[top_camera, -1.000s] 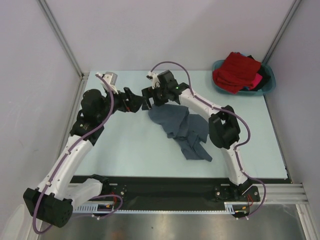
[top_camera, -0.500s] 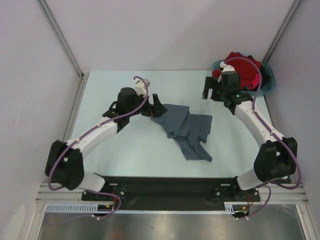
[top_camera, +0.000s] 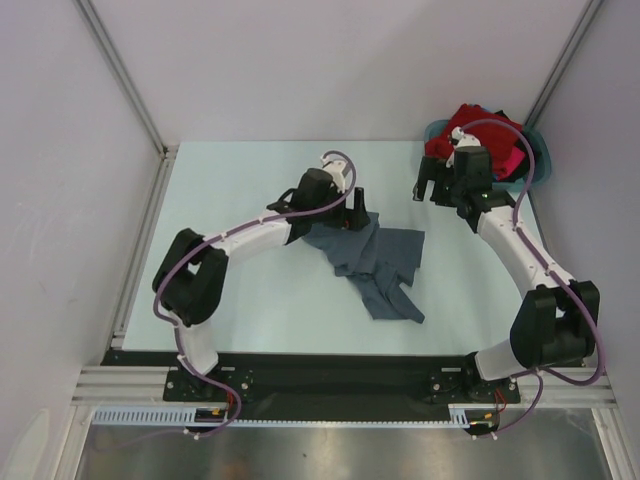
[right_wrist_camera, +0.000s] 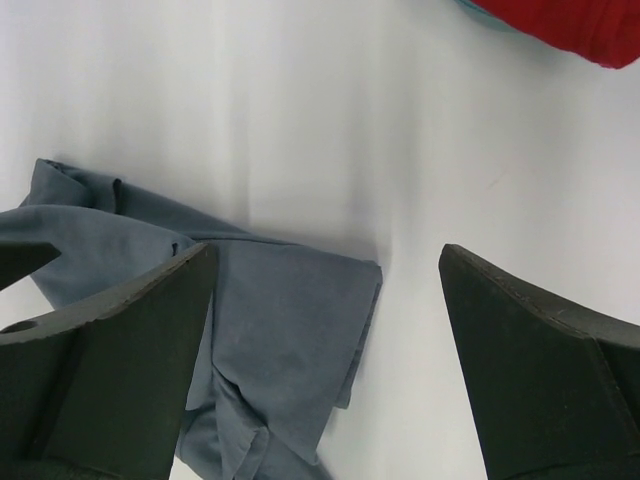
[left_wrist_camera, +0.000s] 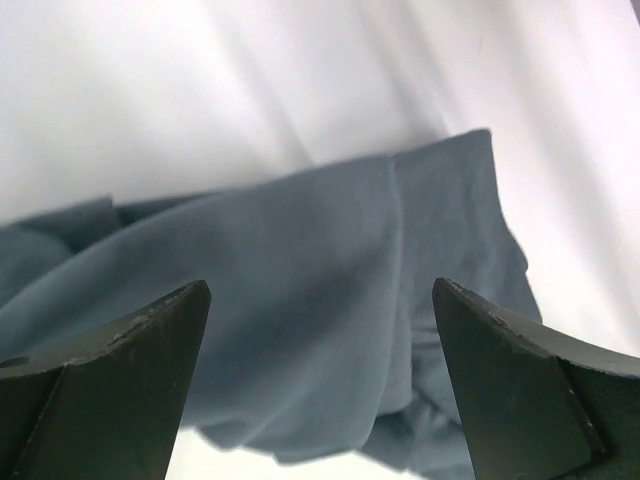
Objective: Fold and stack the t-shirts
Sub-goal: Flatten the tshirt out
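The grey shirt (top_camera: 378,258) lies crumpled near the middle of the table (top_camera: 250,290). Its bunched part is toward the far side and a narrower tail trails toward the near edge; it is not folded. The red shirt (top_camera: 478,128) is heaped in the basin (top_camera: 538,170) at the far right corner, with a bit of pink cloth (top_camera: 512,160) showing beside it in the same basin.

The left gripper (top_camera: 356,212) is at the far-left edge of the grey shirt, its arm reaching in from the left. In the left wrist view the fingers stand wide apart with the grey cloth spread below and between them, and nothing is pinched. The tips do not touch the cloth.

The right gripper (top_camera: 427,186) is over bare table between the grey shirt and the basin. Its fingers are also spread wide and hold nothing. The right wrist view shows white tabletop in the gap, the shirt's corner down to the left and a patch of red at the top right edge.
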{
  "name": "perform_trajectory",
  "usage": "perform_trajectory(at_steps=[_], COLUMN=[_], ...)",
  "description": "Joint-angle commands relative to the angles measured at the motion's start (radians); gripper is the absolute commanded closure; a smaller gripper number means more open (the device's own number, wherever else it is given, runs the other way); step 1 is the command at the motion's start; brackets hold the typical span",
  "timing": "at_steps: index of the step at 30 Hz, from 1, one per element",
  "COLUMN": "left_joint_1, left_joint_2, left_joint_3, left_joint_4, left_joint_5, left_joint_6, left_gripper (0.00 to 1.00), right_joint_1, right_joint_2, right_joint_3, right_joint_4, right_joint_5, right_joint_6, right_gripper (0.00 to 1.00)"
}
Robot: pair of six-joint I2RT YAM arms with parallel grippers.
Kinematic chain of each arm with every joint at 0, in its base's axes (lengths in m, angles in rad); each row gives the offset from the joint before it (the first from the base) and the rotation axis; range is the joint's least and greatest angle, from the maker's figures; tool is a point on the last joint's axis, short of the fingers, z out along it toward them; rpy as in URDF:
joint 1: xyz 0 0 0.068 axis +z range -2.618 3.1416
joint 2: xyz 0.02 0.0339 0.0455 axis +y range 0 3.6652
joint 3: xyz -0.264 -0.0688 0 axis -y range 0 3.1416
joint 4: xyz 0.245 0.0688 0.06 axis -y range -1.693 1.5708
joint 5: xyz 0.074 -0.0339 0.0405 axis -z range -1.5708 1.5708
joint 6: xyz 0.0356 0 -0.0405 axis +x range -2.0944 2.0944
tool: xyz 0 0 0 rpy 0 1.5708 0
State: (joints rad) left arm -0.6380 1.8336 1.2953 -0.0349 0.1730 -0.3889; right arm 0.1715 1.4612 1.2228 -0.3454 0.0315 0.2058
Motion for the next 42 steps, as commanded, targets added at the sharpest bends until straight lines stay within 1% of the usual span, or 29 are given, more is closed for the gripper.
perform_trajectory(at_steps=[1,3,4,6,7,10,12,13,14,15,16,21,26,30,32,37,40,42], left_joint_1=[-0.034,-0.061,-0.068,-0.084,-0.088,-0.100,-0.111,-0.112,-0.114,-0.114,-0.114,-0.114,-0.114,-0.114,-0.114,-0.112,-0.107,-0.101], left_joint_2=[0.055,0.081,0.091,0.122,0.134,0.158,0.164,0.165,0.168,0.164,0.159,0.121,0.018,-0.097,-0.166,-0.275,-0.347,-0.384], left_joint_3=[0.067,0.084,0.087,0.088,0.087,0.075,0.065,0.067,0.067,0.068,0.068,0.073,0.056,-0.001,-0.037,-0.102,-0.157,-0.215], left_joint_4=[0.010,0.010,0.010,0.013,0.013,0.018,0.023,0.018,0.017,0.015,0.007,-0.008,-0.034,-0.060,-0.065,-0.112,-0.128,-0.128], left_joint_5=[-0.067,-0.081,-0.090,-0.090,-0.083,-0.081,-0.098,-0.105,-0.118,-0.122,-0.128,-0.127,-0.129,-0.132,-0.145,-0.205,-0.234,-0.259], left_joint_6=[0.025,0.048,0.053,0.055,0.051,0.036,0.036,0.038,0.041,0.042,0.042,0.064,0.084,0.099,0.110,0.120,0.107,0.098], left_gripper=[0.00,0.02,0.07,0.13,0.19,0.25,0.34,0.47,0.55,0.67,0.99,1.00,1.00,1.00,1.00,1.00,1.00,1.00], right_joint_1=[-0.006,-0.006,-0.006,-0.006,-0.006,-0.006,-0.006,-0.006,-0.006,-0.006,-0.006,-0.006,-0.006,-0.006,-0.006,0.002,0.013,0.025], right_joint_2=[0.021,0.036,0.040,0.045,0.044,0.041,0.034,0.031,0.030,0.027,0.027,0.021,0.039,0.047,0.041,-0.004,-0.022,-0.033], right_joint_3=[0.009,0.029,0.032,0.037,0.038,0.043,0.043,0.044,0.044,0.046,0.046,0.032,0.047,0.057,0.055,0.027,0.027,0.026], right_joint_4=[0.022,0.010,0.000,-0.006,-0.010,-0.024,-0.027,-0.032,-0.032,-0.033,-0.037,-0.040,-0.056,-0.079,-0.093,-0.101,-0.127,-0.151], right_joint_5=[-0.065,-0.071,-0.073,-0.067,-0.065,-0.059,-0.056,-0.053,-0.050,-0.048,-0.048,-0.042,-0.041,-0.031,-0.001,0.018,0.008,0.030], right_joint_6=[0.000,-0.002,-0.003,-0.003,-0.003,-0.005,-0.005,-0.005,-0.006,-0.008,-0.006,-0.008,-0.008,0.000,0.010,0.021,0.014,0.009], right_gripper=[0.00,0.00,0.00,0.00,0.00,0.00,0.00,0.00,0.00,0.00,0.00,0.01,0.00,0.00,0.00,0.00,0.00,0.00])
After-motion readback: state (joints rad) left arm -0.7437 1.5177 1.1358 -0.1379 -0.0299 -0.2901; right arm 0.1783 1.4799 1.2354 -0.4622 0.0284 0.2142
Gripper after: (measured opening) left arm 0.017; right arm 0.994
